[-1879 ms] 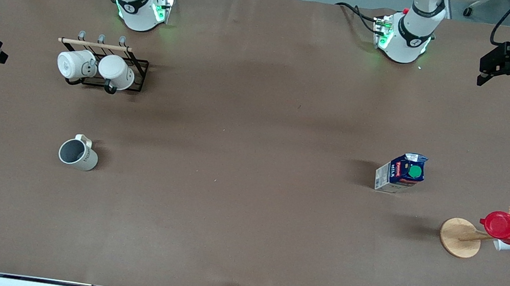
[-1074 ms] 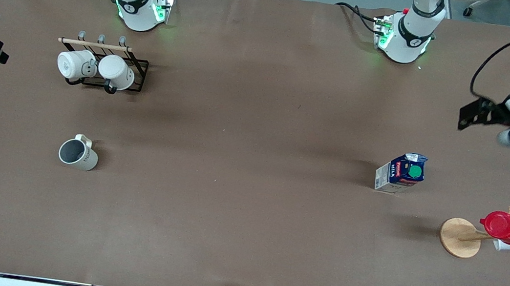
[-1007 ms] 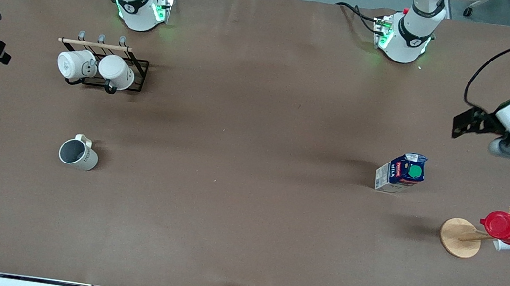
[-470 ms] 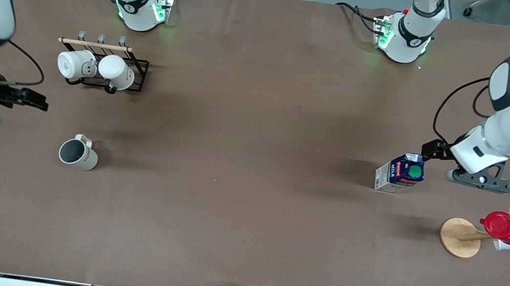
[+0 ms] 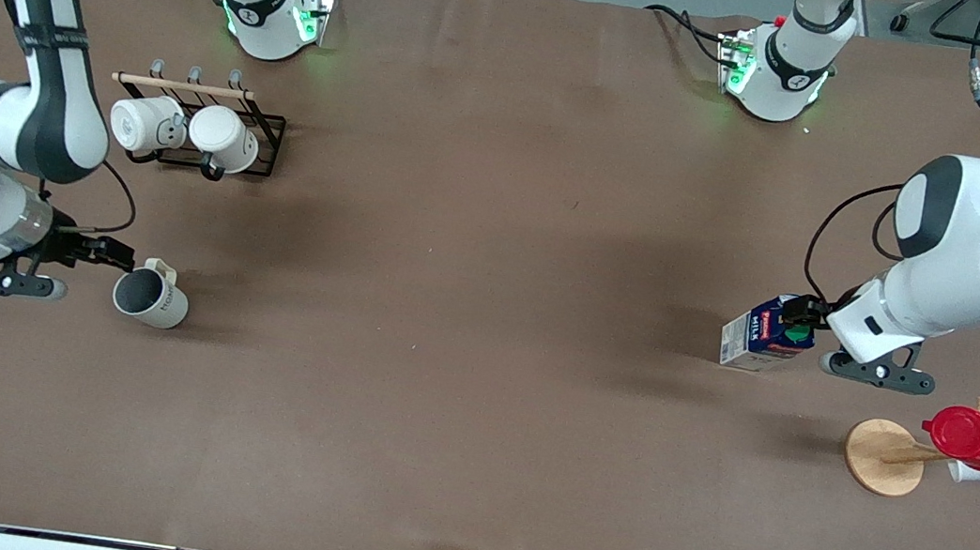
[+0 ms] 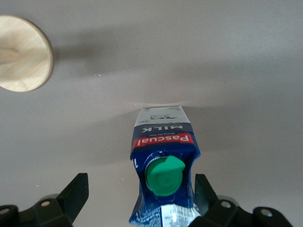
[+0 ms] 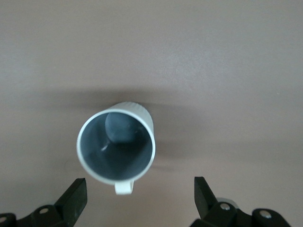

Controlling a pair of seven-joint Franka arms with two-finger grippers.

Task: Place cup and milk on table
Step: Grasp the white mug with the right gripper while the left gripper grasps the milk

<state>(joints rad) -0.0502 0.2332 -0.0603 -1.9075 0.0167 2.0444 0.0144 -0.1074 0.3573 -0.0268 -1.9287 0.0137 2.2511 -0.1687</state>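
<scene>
1. The worktop (image 5: pixel 479 359) is big, flat and brown.
2. The cup (image 5: pixel 151 299) stands on the worktop toward the right arm's end. It is off-white with a dark grey inside, and its handle points away from the front camera.
3. The cup is nearer to the front camera than the rack (image 5: pixel 197 128), which holds two white mugs.
4. The right pincer (image 5: pixel 110 251) is still above the cup, a little to its side.
5. In the right wrist view the cup (image 7: pixel 116 147) sits between the two black fingers (image 7: pixel 73 198). The fingers are spread wide and are apart from the cup. The right pincer holds nothing.
6. The milk (image 5: pixel 766 335) stands on the worktop toward the left arm's end, well apart from the cup. It is blue and white with a green cap.
7. The left pincer (image 5: pixel 802 311) is at the top of the milk.
8. In the left wrist view the milk (image 6: pixel 163 168) is between the wide-open fingers (image 6: pixel 75 194). One finger looks very close to the carton, but I cannot tell if it touches.
9. Beside the milk, nearer to the front camera, is a wooden stand (image 5: pixel 887 457) with a red cup (image 5: pixel 972 438) on it.
</scene>
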